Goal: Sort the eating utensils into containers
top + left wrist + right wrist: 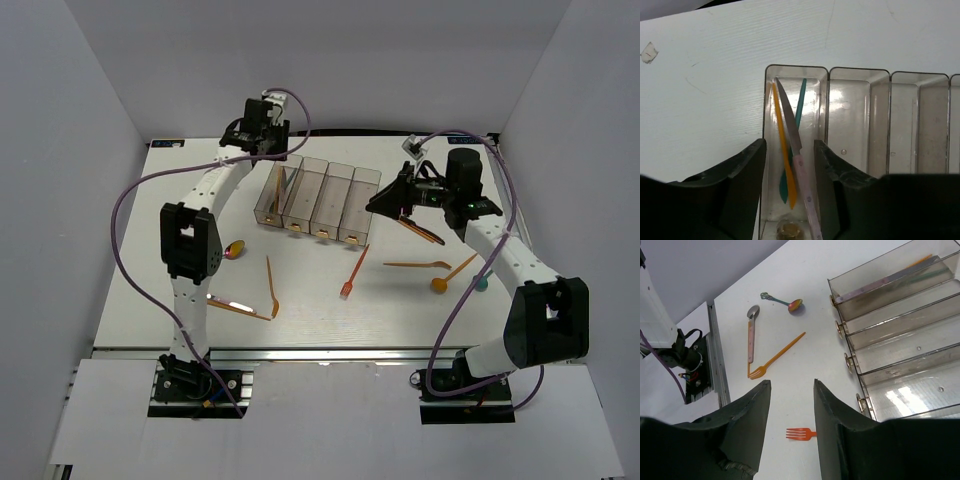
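The containers (318,177) are four clear bins in a row at the table's back. My left gripper (268,150) hovers open and empty over the leftmost bin (771,125), which holds an orange knife (781,140), a teal utensil (799,107) and a grey knife with a pale handle (795,150). My right gripper (380,203) is open and empty, just right of the bins. A red-orange fork (800,433) lies below its open jaws (790,407). The other three bins (900,360) look empty.
Loose on the table: a red-orange fork (353,270), an orange fork (271,286), a pale-handled spoon (238,307), an iridescent spoon (235,249), an orange knife (424,232), an orange utensil (415,265), an orange spoon (450,278) and a teal piece (481,284). Purple cables (125,200) loop by both arms.
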`<control>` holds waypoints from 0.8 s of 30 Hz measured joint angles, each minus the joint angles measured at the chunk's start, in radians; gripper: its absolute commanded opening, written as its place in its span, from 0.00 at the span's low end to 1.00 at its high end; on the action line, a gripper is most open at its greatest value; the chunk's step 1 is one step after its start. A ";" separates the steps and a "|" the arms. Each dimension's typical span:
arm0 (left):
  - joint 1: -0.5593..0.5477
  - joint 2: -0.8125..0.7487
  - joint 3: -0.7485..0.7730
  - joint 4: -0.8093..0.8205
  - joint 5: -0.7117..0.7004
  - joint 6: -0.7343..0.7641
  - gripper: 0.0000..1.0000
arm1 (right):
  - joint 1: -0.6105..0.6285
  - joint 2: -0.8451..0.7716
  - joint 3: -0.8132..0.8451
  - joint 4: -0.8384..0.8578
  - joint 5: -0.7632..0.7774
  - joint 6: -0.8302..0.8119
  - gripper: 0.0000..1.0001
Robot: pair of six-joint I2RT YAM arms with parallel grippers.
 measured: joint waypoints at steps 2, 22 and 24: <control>-0.012 0.000 0.000 -0.001 -0.007 0.003 0.58 | -0.012 0.000 0.000 0.000 -0.003 -0.006 0.46; -0.020 -0.945 -0.912 0.163 0.008 -0.162 0.98 | -0.056 -0.092 0.001 -0.261 0.270 -0.521 0.48; -0.018 -1.120 -1.033 0.210 0.013 -0.187 0.98 | -0.056 -0.106 -0.001 -0.275 0.332 -0.566 0.50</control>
